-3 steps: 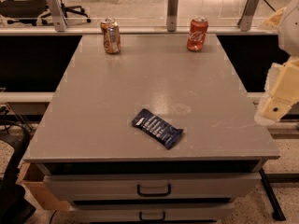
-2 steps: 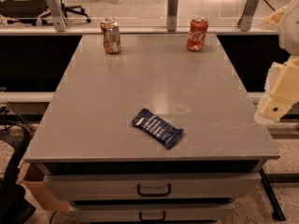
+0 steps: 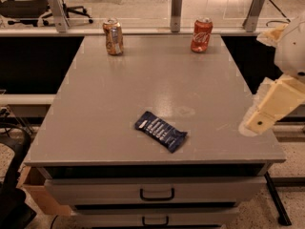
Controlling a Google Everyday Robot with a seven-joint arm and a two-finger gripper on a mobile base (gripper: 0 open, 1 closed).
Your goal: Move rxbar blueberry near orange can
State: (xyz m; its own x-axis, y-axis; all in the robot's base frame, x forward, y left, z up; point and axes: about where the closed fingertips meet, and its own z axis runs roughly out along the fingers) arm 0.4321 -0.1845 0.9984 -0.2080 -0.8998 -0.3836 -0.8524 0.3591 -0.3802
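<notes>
Across most of the view, taking in a grey table [image 3: 95, 118], broad and flat, with two handled drawers [image 3: 95, 192] stacked under its near edge. Moving over to the right edge now and spotting the pale cream arm [image 3: 290, 46] reaching down from the upper right. Picking out the gripper [image 3: 259, 123] at its lower end, hanging just over the right edge of the table, close to the near right corner. Not managing to tell from this angle whether open or closed. Noting it hanging well apart from everything on the tabletop.

Catching the rxbar blueberry [image 3: 160, 131] next, lying flat close to the near edge, roughly midway between the left and right edges. Seeing it turned at a slant, one end pointing toward the far left corner, the other toward the near right corner.

Finding the orange can [image 3: 113, 37] standing upright by the far edge, toward the far left corner, well apart from the rxbar blueberry. Closing on a red can [image 3: 201, 35] with white script, also standing upright by the far edge, toward the far right corner and well apart from the orange can.
</notes>
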